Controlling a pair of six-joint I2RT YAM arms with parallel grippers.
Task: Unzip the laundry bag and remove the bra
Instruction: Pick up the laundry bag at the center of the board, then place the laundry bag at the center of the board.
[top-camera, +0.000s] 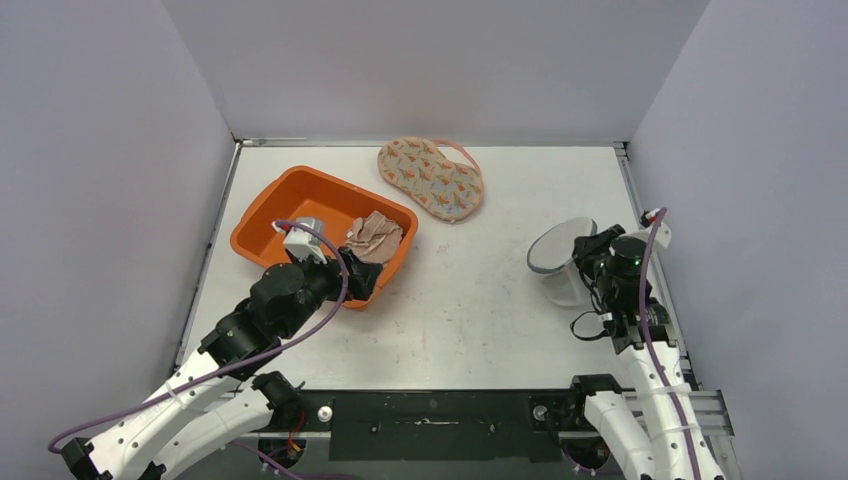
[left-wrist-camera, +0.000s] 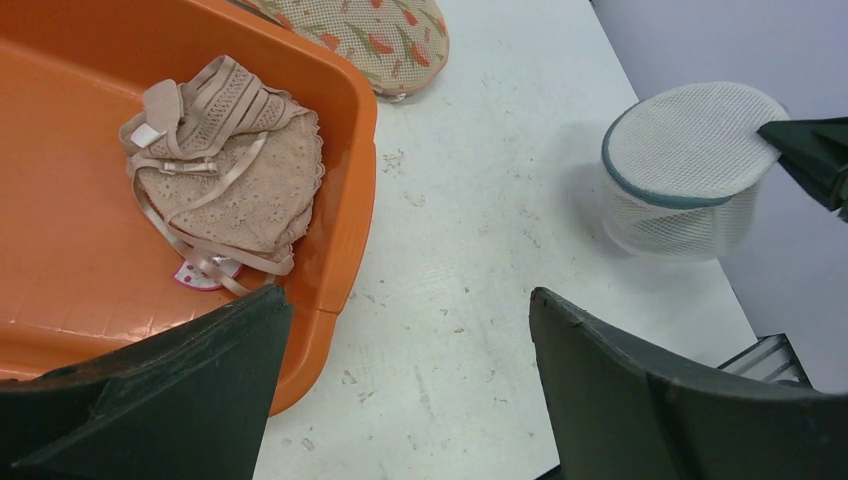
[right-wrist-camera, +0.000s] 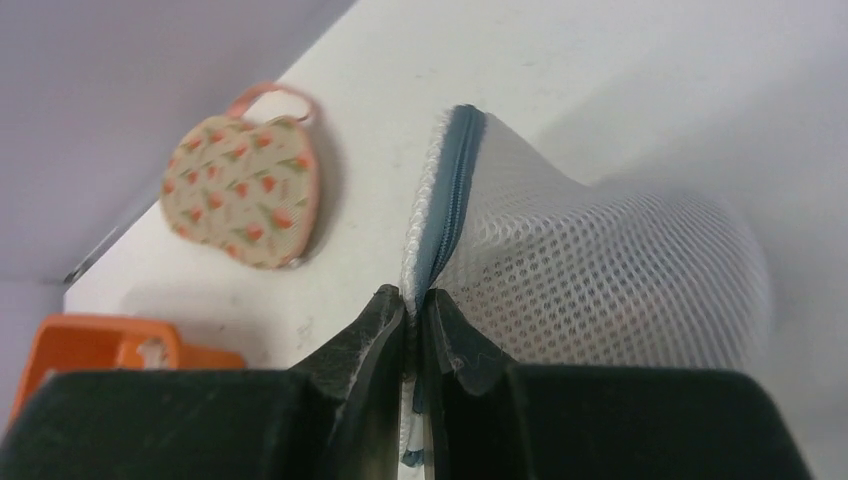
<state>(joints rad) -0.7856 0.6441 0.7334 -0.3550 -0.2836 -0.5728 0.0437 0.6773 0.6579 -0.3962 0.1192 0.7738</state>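
Note:
A white mesh laundry bag (top-camera: 558, 265), a short cylinder with a blue zip round its rim, hangs tilted from my right gripper over the right of the table. My right gripper (top-camera: 592, 252) is shut on the bag's zipped rim (right-wrist-camera: 452, 190), with its fingertips (right-wrist-camera: 415, 300) pinching mesh and blue tape. The bag also shows in the left wrist view (left-wrist-camera: 690, 170). A beige lace bra (top-camera: 375, 237) lies bunched in an orange tub (top-camera: 270, 200); its straps show in the left wrist view (left-wrist-camera: 225, 165). My left gripper (top-camera: 365, 275) is open and empty over the tub's near right corner (left-wrist-camera: 345, 230).
A floral padded pouch (top-camera: 432, 177) with a pink loop lies at the back centre, beyond the tub. It also shows in the right wrist view (right-wrist-camera: 245, 190). Grey walls enclose the table on three sides. Bare table lies between tub and mesh bag.

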